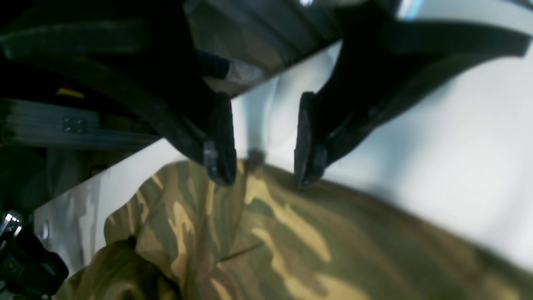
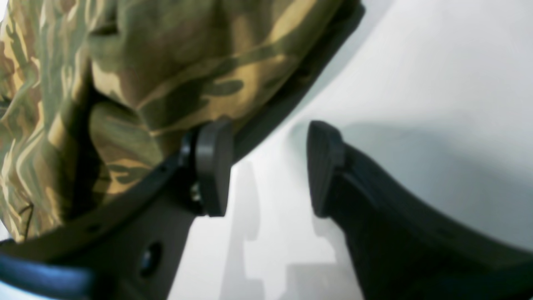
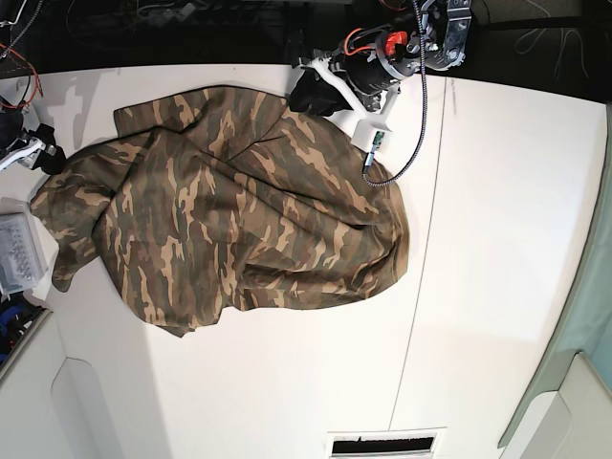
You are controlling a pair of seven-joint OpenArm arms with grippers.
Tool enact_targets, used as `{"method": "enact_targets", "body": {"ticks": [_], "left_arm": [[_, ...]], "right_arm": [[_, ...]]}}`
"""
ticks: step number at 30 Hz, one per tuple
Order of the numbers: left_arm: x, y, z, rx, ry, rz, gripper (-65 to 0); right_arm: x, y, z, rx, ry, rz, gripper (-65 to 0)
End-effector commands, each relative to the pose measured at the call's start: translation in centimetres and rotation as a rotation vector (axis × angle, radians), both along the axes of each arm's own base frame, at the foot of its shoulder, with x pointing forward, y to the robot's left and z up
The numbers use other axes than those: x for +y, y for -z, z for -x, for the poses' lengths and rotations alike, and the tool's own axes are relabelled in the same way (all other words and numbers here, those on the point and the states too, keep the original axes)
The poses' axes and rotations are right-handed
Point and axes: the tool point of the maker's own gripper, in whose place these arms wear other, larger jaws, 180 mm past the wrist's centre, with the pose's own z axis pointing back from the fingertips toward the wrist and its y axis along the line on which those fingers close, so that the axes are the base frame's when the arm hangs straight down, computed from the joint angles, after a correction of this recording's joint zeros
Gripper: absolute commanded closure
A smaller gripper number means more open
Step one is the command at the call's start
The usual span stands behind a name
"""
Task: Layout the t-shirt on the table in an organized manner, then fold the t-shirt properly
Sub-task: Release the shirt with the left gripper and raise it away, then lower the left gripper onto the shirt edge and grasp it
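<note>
T-shirt (image 3: 239,220) cloth fills the near part of the left wrist view and the upper left of the right one. In the left wrist view the left end effector (image 1: 263,139) is released, its 2 pads spread apart with bare worktop (image 1: 437,158) showing between them, tips right at the shirt's edge with no cloth pinched between them. In the right wrist view the right end effector (image 2: 266,166) is likewise released: 1 pad sits against a shaded fold of camouflage cloth, the other over bare white surface, nothing caught between them.

Farther out, the base view shows the shirt lying on the white worktop (image 3: 497,239), left of its dark seam line. It is spread broadly but not tidily: 1 sleeve trails toward the left edge, the lower right side bunches into rounded folds, and creases run across the body. The left arm sits at the shirt's top edge; the right arm's end is at the far left margin.

My reading is that laying out is partway done; flattening, squaring, and all folding remain.
</note>
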Motion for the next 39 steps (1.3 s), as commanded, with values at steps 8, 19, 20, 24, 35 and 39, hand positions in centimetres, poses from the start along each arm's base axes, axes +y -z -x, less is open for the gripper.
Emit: {"method": "enact_targets", "body": {"ticks": [8,19,20,24,35,39], "left_arm": [[-0.5,0.0,-1.8,-0.04,-0.058,-0.086,-27.3],[4.2,1.3,-2.5,-0.053,0.036,-0.298,0.0],[5.5,1.1,-2.3,-0.067,0.051,-0.331,0.0],[10.1,-0.9,-2.3,-0.148,0.106,-0.454,0.0],[14.0,-2.4,-3.1,-0.208,0.162,-0.565,0.0],[13.8,-2.7,-3.5,-0.229,0.153,-0.556,0.0]], "right_arm": [[-0.9,-1.5,-1.1,-0.048,0.0,0.015,-29.1],[-0.9,-2.2,-1.9,-0.084,0.008,0.002,-29.1],[-0.9,-2.3,-2.0,-0.085,0.007,0.004,-29.1],[-0.8,-2.5,-2.3,-0.097,0.011,-0.005,-29.1],[2.5,-2.2,-2.8,-0.132,-0.004,-0.126,-29.1],[6.4,-0.2,-2.9,-0.089,-0.075,-0.137,-29.1]]}}
